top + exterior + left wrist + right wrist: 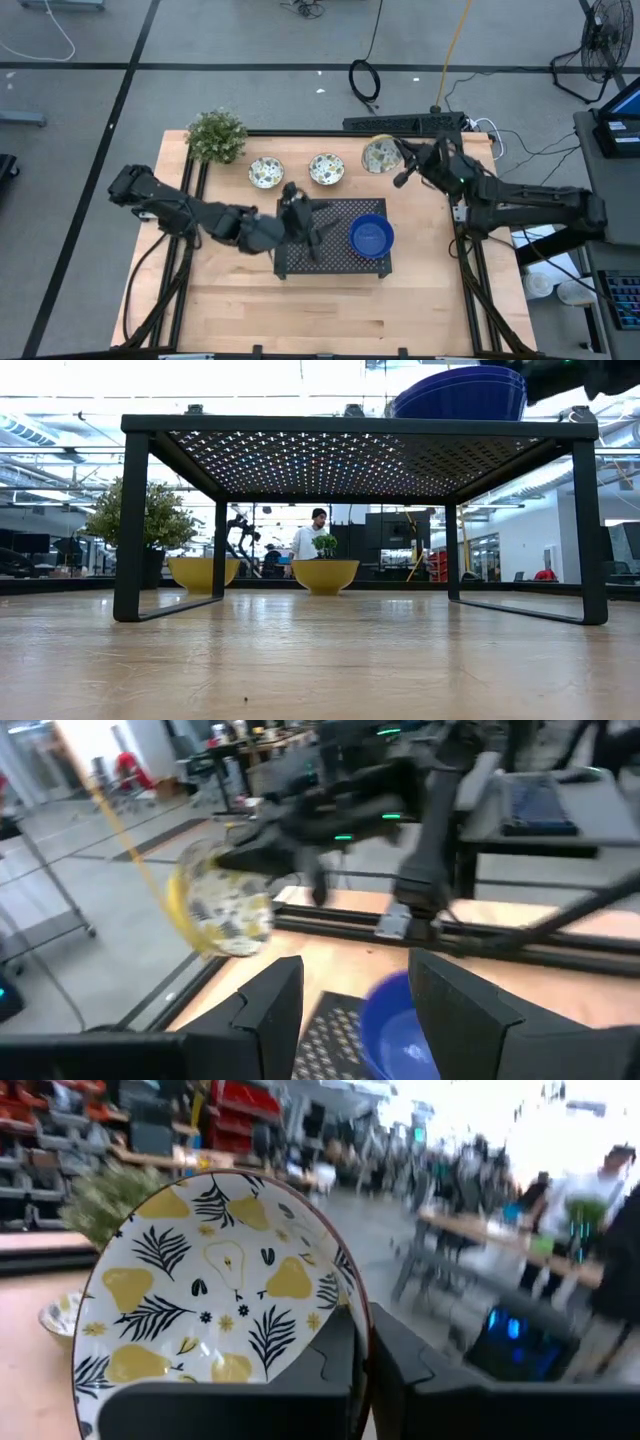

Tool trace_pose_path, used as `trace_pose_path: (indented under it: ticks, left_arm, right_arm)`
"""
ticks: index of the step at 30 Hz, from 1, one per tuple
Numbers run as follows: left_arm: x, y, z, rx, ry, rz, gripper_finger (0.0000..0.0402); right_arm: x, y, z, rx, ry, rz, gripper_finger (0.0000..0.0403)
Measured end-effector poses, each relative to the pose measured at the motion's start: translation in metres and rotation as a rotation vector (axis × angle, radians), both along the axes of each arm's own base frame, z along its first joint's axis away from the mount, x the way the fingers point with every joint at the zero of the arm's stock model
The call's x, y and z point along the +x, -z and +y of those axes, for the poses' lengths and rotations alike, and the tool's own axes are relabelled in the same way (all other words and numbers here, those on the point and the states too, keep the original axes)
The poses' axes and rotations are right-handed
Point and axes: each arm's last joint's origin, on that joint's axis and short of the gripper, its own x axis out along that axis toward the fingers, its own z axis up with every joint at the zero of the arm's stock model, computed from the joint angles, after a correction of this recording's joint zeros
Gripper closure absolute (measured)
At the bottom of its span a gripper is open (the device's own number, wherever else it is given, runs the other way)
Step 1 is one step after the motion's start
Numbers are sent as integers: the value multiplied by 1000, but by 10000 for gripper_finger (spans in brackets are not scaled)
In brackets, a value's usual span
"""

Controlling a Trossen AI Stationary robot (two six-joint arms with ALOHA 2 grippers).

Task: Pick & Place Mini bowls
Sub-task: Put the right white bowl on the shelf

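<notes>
A stack of blue mini bowls point(371, 237) sits on the right part of the black perforated tray point(310, 262); the stack also shows in the low view point(460, 395). Two white patterned bowls point(266, 172) point(326, 169) stand on the table behind the tray. My right gripper point(398, 162) is shut on a third patterned bowl point(380, 155) near the table's far edge. My left gripper point(303, 215) is open and empty above the tray, left of the blue bowls point(400, 1030). My right gripper pinches the patterned bowl's rim point(360, 1315) between its two fingers, one finger point(325, 1370) on the inner patterned face and one point(410, 1370) on the outer wall. The bowl stands tilted on edge, lifted clear of the table, as the left wrist view point(222, 908) also shows.
A small green plant point(216, 135) stands at the table's far left corner. The tray stands on legs point(130, 525) above the table. Bare wood lies along the table's near side point(330, 310). A person point(308, 540) is far off in the room.
</notes>
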Motion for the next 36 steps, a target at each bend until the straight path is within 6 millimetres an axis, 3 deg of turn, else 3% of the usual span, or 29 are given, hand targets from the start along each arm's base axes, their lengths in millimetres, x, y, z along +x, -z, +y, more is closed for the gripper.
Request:
trace_pose_path:
  ticks: [12, 20, 33, 36]
  left_arm:
    - [40, 32, 50, 36, -149, 45, 215]
    - [49, 36, 66, 85, -195, 43, 215]
    - [49, 36, 80, 86, -253, 45, 216]
    - [49, 36, 81, 89, -255, 48, 243]
  right_arm:
    - [32, -5, 59, -228, -43, 17, 402]
    - [44, 2, 72, -278, 9, 45, 402]
    - [43, 0, 85, -290, -30, 23, 402]
    - [43, -1, 86, -293, -39, 21, 402]
